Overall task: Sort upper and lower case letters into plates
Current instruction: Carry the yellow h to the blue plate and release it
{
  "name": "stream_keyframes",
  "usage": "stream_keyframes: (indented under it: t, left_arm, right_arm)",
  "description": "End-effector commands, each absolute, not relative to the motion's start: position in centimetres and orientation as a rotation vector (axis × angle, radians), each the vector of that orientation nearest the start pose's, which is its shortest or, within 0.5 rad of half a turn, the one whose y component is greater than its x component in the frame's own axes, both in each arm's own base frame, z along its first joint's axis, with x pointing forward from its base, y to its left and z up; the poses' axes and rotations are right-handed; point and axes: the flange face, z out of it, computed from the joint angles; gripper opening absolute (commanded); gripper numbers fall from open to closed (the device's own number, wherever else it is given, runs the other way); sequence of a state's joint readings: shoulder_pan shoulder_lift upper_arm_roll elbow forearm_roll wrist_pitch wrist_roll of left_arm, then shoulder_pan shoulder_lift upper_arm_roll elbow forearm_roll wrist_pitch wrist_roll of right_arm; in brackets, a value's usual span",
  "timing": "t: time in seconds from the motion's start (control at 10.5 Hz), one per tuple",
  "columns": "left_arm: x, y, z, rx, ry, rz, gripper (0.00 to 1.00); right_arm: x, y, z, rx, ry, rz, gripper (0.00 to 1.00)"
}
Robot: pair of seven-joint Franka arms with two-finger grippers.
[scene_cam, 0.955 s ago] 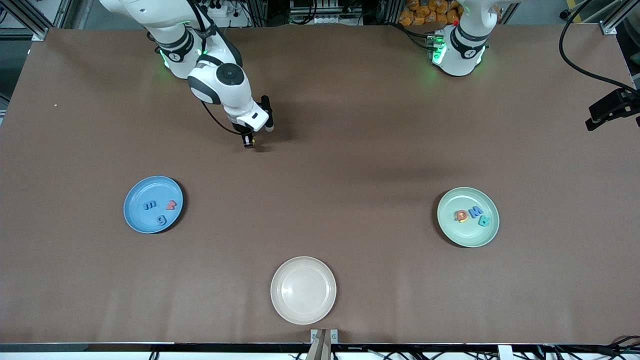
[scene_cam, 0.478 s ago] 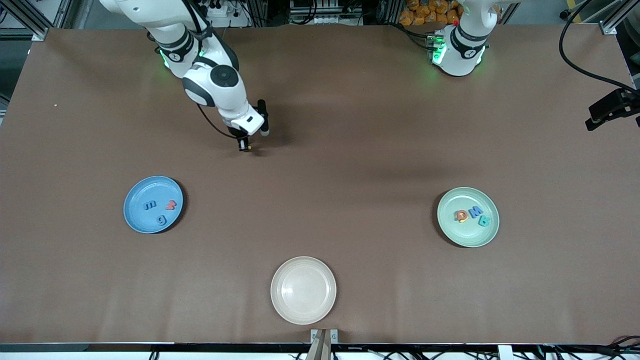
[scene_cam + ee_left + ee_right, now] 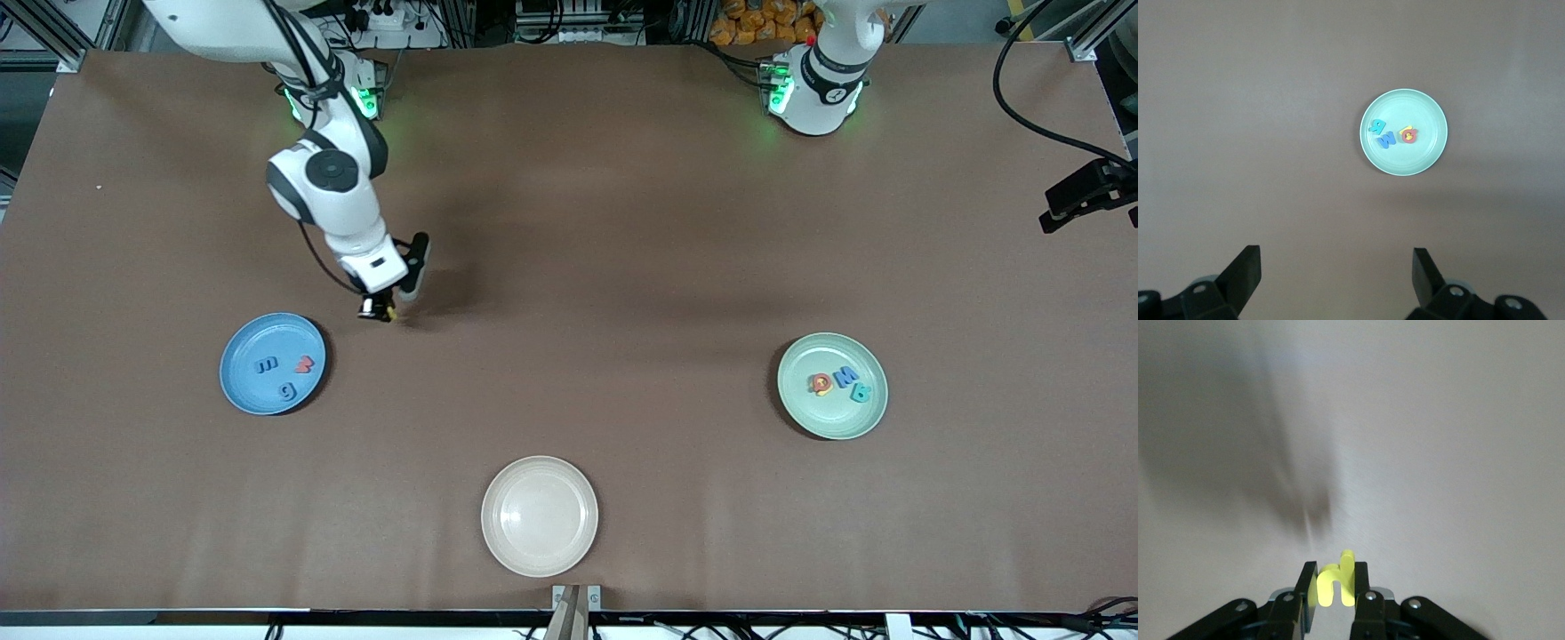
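Chunky yellow lowercase letter h [image 3: 1335, 584]

Bare brown table [image 3: 569, 267] lies between the right gripper [image 3: 378, 311] and the blue plate [image 3: 244, 391]; only three small letters [image 3: 286, 366] sit inside that plate.

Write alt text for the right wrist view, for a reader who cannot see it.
The right gripper is shut on a small yellow letter, a lowercase h shape, pinched between its two black fingers. Under it lies only bare brown table with a soft dark shadow; no plate shows in this view.
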State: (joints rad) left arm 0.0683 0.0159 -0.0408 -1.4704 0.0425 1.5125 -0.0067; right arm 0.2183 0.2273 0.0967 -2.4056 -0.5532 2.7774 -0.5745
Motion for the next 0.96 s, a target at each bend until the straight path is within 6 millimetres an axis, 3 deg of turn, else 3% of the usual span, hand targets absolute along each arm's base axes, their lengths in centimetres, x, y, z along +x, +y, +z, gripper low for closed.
stream_keyframes:
  t: [0.0, 0.1, 0.38, 0.57, 0.67, 0.76, 0.86]
  left_arm:
    - [55.1, 1.9, 65.9, -3.109, -0.061, -0.028, 1.0]
    - [55.1, 2.0, 65.9, -3.111, -0.061, -0.028, 1.0]
    - [54.6, 1.9, 66.3, -3.103, -0.058, -0.009, 1.0]
    - [54.6, 2.1, 66.4, -3.101, -0.066, -0.011, 1.0]
    - [54.6, 2.1, 66.4, -3.103, -0.068, -0.011, 1.0]
    - [54.6, 2.2, 66.4, -3.101, -0.07, -0.011, 1.0]
    - [54.6, 2.0, 66.4, -3.103, -0.063, -0.011, 1.0]
  right_arm:
    - [50.6, 14.2, 25.1, -2.78, -1.952, -0.264, 0.0]
    - [52.3, 11.6, 26.1, -2.852, -1.889, -0.283, 0.0]
    - [55.0, 3.6, 27.1, -3.023, -1.734, -0.269, 0.0]
    - [54.9, 0.1, 26.4, -3.079, -1.647, -0.221, 0.0]
    - [54.9, -0.5, 26.2, -3.094, -1.612, -0.218, 0.56]
    - [54.9, -0.7, 26.0, -3.121, -1.542, -0.225, 1.0]
    - [54.9, -0.7, 26.1, -3.142, -1.492, -0.235, 1.0]
